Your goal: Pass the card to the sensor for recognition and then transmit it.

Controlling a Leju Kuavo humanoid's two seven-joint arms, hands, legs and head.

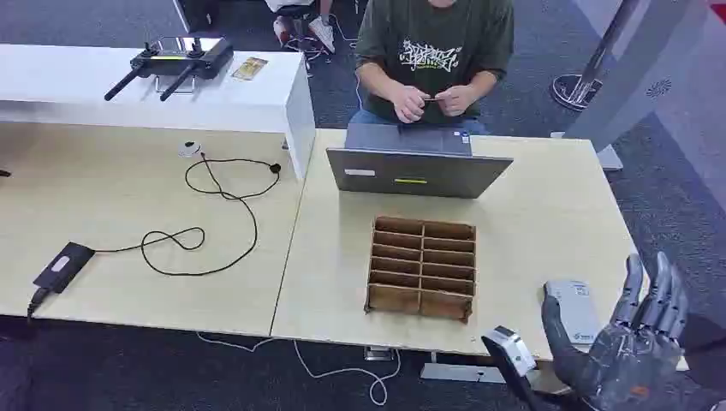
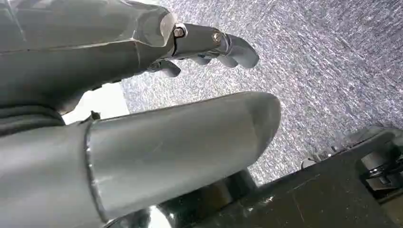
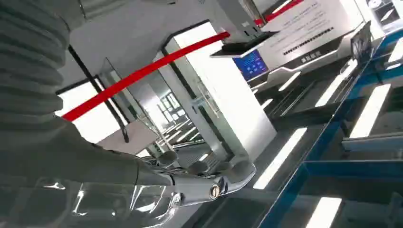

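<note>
I've got the right hand (image 1: 638, 342) raised at the near right corner of the table (image 1: 548, 223), palm up and fingers spread, holding nothing — I read that as a ready-to-receive pose. Just beside it on the table edge lies a small grey device (image 1: 575, 310), probably the sensor, placed within easy reach of that arm. The card (image 1: 437, 99) seems to be the thin thing the person (image 1: 435, 51) across the table is pinching between both hands, behind the laptop (image 1: 417, 167) — too small for me to be sure. The wooden divider box (image 1: 422, 267) sits mid-table, likely for sorting. My left hand (image 2: 142, 85) hangs over the carpet, fingers loosely extended, nothing in it
</note>
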